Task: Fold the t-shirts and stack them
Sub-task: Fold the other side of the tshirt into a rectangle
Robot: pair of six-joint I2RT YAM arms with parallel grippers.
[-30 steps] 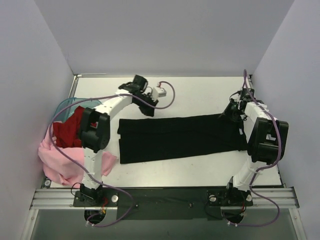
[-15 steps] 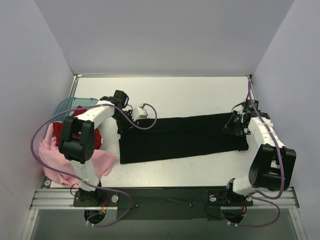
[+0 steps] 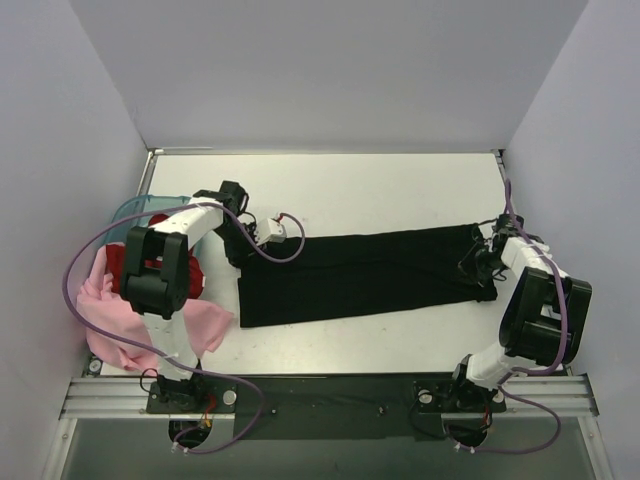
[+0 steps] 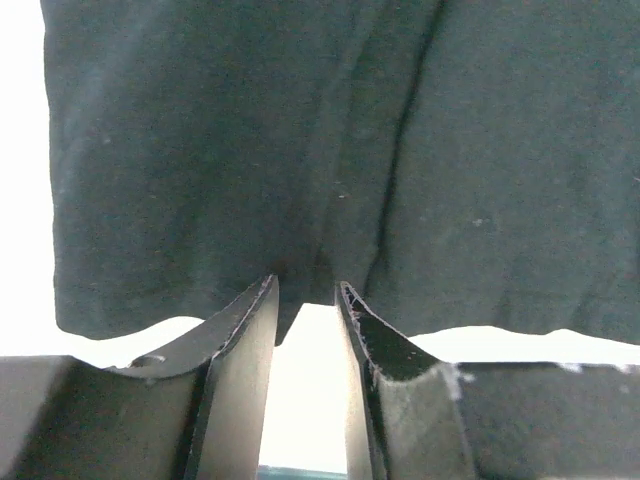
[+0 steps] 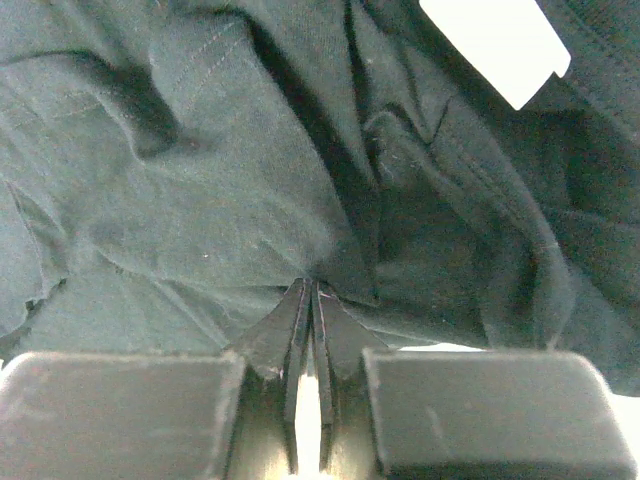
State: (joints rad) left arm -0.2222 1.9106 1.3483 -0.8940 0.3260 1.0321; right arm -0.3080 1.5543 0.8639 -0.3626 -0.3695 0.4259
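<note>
The black t-shirt [image 3: 360, 275] lies folded into a long band across the middle of the table. My left gripper [image 3: 240, 257] is at its left end. In the left wrist view the jaws [image 4: 304, 288] stand narrowly apart with the edge of the black cloth [image 4: 250, 150] just beyond the tips. My right gripper [image 3: 481, 268] is at the shirt's right end. In the right wrist view it [image 5: 313, 288] is pinched shut on wrinkled black cloth [image 5: 200, 180]. The red t-shirt [image 3: 125, 262] and the pale pink t-shirt [image 3: 110, 320] lie heaped at the left. The starburst print is hidden.
A translucent teal tub [image 3: 135, 207] stands at the far left, under the heap of red and pink cloth. Pale walls close in the table on the left, back and right. Purple cables loop from both arms over the table.
My left gripper has swung from the back of the table down to the black shirt's left end. My right gripper has moved toward the near side along the shirt's right end.
</note>
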